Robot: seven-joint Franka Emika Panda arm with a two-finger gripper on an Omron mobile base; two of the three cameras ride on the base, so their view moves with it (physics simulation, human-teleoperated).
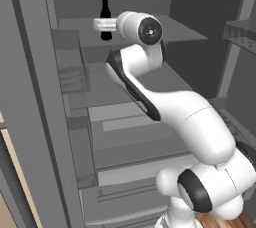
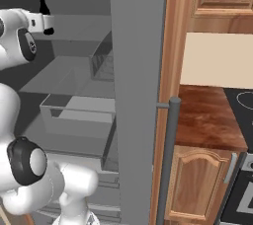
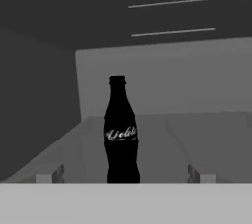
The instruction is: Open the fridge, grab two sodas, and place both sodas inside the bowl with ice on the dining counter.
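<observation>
Grey shelves of the open fridge (image 1: 150,79) surround the arm. Upright on the upper shelf, the bottle (image 3: 121,132) stands a short way ahead of the fingers (image 3: 49,176) of the gripper (image 3: 123,178), which is wide apart and empty, lined up to close on it.

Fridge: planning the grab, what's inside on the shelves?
Inside the fridge, one black bottle stands upright on an upper shelf. The arm covers part of the shelves, so anything behind it is hidden.
</observation>
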